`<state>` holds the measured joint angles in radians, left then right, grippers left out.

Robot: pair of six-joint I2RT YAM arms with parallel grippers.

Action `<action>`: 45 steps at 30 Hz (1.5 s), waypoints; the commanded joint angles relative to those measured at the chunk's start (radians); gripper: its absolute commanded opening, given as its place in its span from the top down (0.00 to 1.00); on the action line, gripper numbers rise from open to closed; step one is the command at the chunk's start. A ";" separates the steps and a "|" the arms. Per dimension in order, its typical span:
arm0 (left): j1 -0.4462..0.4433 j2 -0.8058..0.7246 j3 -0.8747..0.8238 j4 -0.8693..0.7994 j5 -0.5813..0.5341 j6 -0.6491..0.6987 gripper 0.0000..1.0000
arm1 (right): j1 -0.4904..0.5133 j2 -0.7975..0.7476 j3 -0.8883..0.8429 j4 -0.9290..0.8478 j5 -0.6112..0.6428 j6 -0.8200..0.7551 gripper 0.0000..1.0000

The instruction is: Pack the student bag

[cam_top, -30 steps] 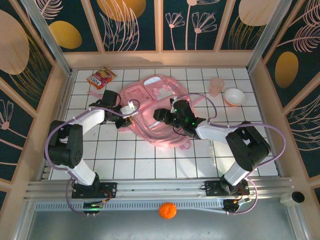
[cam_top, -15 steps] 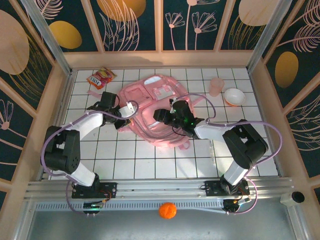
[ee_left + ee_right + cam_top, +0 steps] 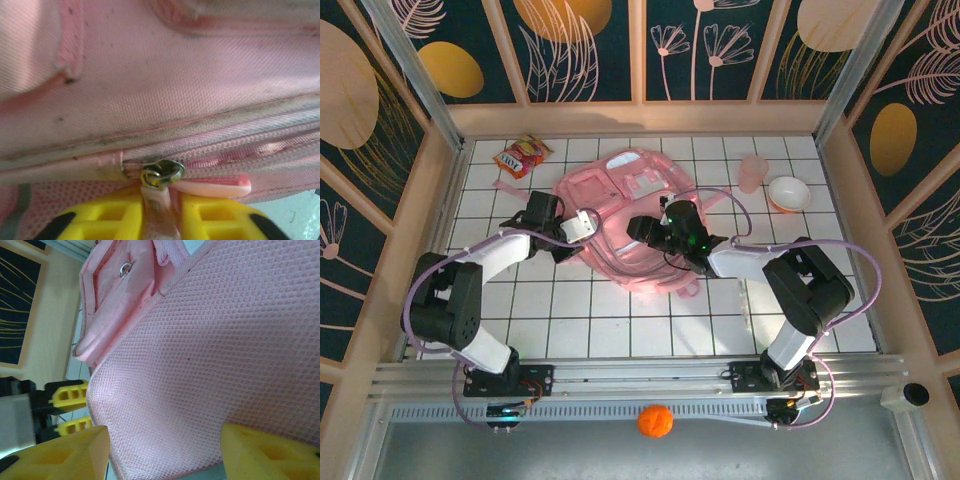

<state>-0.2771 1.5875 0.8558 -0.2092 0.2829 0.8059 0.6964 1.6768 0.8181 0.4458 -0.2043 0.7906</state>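
— Where is there room to pass?
— The near desk [image 3: 620, 320] is bare in front of the arms' bases.
— And in the way?
— The bag [image 3: 620, 200] takes the middle, with the left arm [image 3: 495, 250] and right arm [image 3: 750, 262] reaching in at its sides. A snack packet [image 3: 522, 155] lies far left; a cup [image 3: 752, 172] and bowl [image 3: 788, 193] stand near each other far right.

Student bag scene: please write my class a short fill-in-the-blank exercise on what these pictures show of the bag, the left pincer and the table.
1. The student bag is coloured ____.
2. Its zip pull sits between the two ____ fingers of the left pincer.
3. The snack packet lies near the far ____ corner of the table.

Missing words: pink; yellow; left.
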 commanded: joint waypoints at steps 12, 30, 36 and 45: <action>0.001 -0.007 0.037 0.016 -0.044 -0.045 0.84 | -0.012 0.032 -0.019 -0.013 0.022 -0.011 0.40; 0.022 -0.070 0.006 0.026 0.071 -0.070 0.91 | -0.015 0.032 -0.024 -0.015 0.020 -0.005 0.41; 0.008 -0.117 -0.013 0.002 0.207 -0.048 0.93 | -0.015 0.049 -0.018 -0.011 0.021 0.014 0.41; -0.106 -0.146 -0.086 -0.042 0.146 0.024 0.86 | -0.025 0.092 -0.030 0.027 0.019 0.095 0.43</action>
<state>-0.3264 1.4460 0.7918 -0.2077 0.3248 0.7887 0.6628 1.7126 0.8173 0.4805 -0.1810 0.8371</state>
